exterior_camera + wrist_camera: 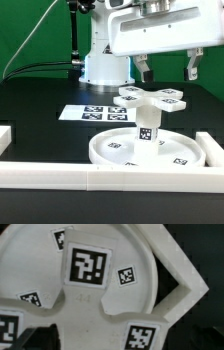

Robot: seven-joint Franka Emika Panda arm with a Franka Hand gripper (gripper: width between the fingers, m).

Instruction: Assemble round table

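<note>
Above the cross [150, 98], the gripper [169, 70] hangs with its fingers [193, 66] spread wide and nothing between them. Its tips sit a little higher than the cross's top face in the exterior view, so no grasp has been made.

The cross sits on top of the post, above the disc [150, 150]. The post [147, 129] stands upright in the disc's middle, beneath the cross. The marker board [85, 113] lies flat toward the exterior view's left of the cross.

My judgement of the risks: a descent that is off-centre could land a fingertip on an arm of the cross rather than beside it, tipping or skidding the piece. A grip on one arm alone might let the cross swing when lifted. The post is just beneath, and a careless approach could knock it out of the disc.

The wrist view is partly filled by the cross [110, 286], so near that its outline is cut off at the left and bottom. Neither finger shows clearly there, only a dark shape at each bottom corner. Whether the post is screwed home or merely standing cannot be told. The front rail [110, 178] hides the disc's near rim.
</note>
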